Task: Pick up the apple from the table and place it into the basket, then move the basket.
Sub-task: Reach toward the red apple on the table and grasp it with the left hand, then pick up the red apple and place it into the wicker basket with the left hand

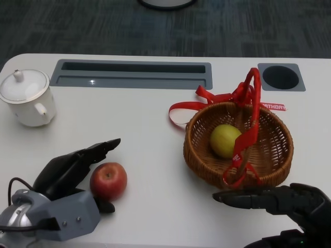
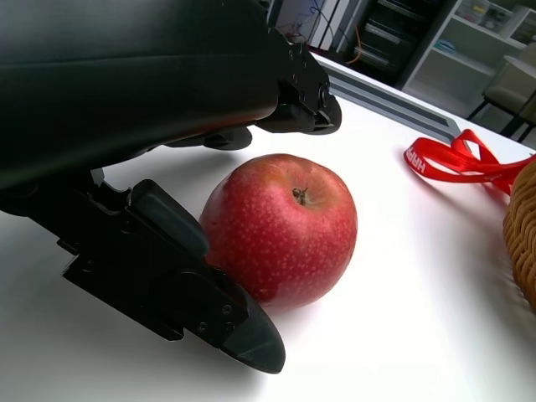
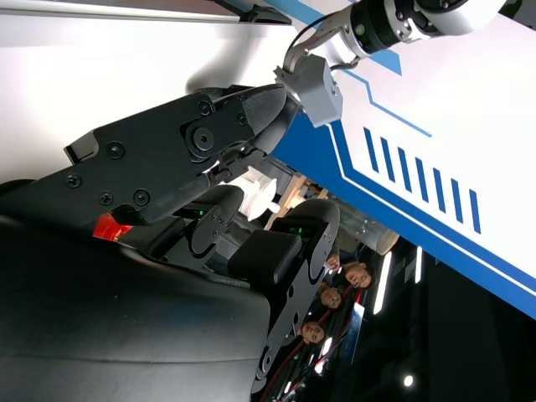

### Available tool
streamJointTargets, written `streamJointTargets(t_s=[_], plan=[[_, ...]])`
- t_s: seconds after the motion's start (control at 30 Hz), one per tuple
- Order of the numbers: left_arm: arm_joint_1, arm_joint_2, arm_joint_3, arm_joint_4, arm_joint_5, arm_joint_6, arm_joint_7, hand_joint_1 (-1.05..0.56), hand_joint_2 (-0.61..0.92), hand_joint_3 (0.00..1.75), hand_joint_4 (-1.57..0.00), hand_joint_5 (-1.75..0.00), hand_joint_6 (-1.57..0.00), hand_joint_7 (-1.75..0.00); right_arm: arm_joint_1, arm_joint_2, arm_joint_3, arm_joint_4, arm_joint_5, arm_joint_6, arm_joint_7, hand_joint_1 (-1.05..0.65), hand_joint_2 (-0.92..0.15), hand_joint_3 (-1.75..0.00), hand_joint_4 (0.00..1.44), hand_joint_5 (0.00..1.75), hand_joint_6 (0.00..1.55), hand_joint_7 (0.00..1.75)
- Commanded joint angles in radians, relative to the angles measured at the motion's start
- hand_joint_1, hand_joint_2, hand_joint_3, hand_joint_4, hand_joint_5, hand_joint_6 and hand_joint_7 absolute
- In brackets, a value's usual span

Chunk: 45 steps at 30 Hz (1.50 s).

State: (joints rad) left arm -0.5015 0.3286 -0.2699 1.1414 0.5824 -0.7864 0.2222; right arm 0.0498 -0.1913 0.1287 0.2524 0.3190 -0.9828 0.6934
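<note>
The left hand (image 1: 70,173) cupped the red apple (image 1: 108,180), its fingers (image 2: 209,310) spread around the fruit with the thumb touching it, the apple resting on the white surface (image 1: 139,206), not yet lifted. The right hand (image 1: 279,201) lay just before the wicker basket (image 1: 274,165), fingers extended together, holding nothing. Inside the basket sat a yellow-green apple (image 1: 224,140). Placing and moving remained, by my judgement.

Black fingers (image 1: 101,150), silver screwed forearm (image 1: 67,217)
</note>
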Motion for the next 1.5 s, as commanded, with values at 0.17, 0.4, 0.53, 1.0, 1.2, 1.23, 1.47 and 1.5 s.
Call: streamJointTargets(t_s=[0.17, 0.4, 0.53, 1.0, 1.2, 1.23, 1.47, 1.5], plan=[[-0.014, -0.019, -0.019, 0.053, -0.035, 0.017, -0.017, -0.72, 0.68, 0.0, -0.41, -0.04, -0.35, -0.03, 0.032, -0.01, 0.006, -0.031, 0.021, 0.01, 0.001, -0.33, -0.77, 0.0, 0.79, 0.0, 0.76, 0.0], [-0.004, -0.045, -0.002, 0.071, -0.129, 0.029, -0.157, -0.51, 0.64, 0.0, -0.64, -0.05, -0.57, -0.04, 0.042, -0.013, -0.004, -0.038, -0.003, 0.007, -0.012, -0.35, -0.77, 0.0, 0.8, 0.01, 0.76, 0.0], [0.011, -0.057, 0.017, 0.062, -0.191, 0.013, -0.215, -0.36, 0.66, 0.01, -0.84, -0.06, -0.74, -0.05, 0.044, -0.013, -0.004, -0.034, 0.003, 0.005, -0.009, -0.36, -0.77, 0.0, 0.8, 0.0, 0.76, 0.0], [0.05, -0.076, 0.088, 0.018, -0.286, -0.067, -0.171, -0.07, 0.78, 0.0, -1.26, -0.05, -1.14, -0.04, 0.042, -0.017, -0.003, -0.032, 0.005, 0.015, -0.005, -0.35, -0.78, 0.0, 0.8, 0.0, 0.76, 0.0], [0.084, -0.072, 0.114, -0.051, -0.332, -0.092, -0.208, -0.08, 0.78, 0.0, -1.27, -0.03, -1.14, -0.02, 0.048, -0.021, -0.004, -0.037, 0.002, 0.019, -0.005, -0.36, -0.79, 0.0, 0.8, 0.0, 0.76, 0.0], [0.093, -0.072, 0.117, -0.071, -0.338, -0.096, -0.213, -0.08, 0.77, 0.0, -1.27, -0.03, -1.14, -0.02, 0.048, -0.021, -0.004, -0.037, 0.001, 0.019, -0.006, -0.36, -0.79, 0.0, 0.8, 0.0, 0.76, 0.0], [0.169, -0.071, 0.139, -0.286, -0.379, -0.062, -0.269, -0.09, 0.78, 0.0, -1.28, -0.03, -1.14, -0.01, 0.045, -0.018, -0.003, -0.032, 0.001, 0.018, -0.006, -0.37, -0.79, 0.0, 0.81, 0.0, 0.76, 0.0], [0.183, -0.072, 0.143, -0.324, -0.389, -0.051, -0.278, -0.09, 0.78, 0.0, -1.28, -0.03, -1.14, -0.01, 0.045, -0.018, -0.002, -0.032, 0.002, 0.018, -0.007, -0.37, -0.79, 0.0, 0.81, 0.0, 0.76, 0.0]])
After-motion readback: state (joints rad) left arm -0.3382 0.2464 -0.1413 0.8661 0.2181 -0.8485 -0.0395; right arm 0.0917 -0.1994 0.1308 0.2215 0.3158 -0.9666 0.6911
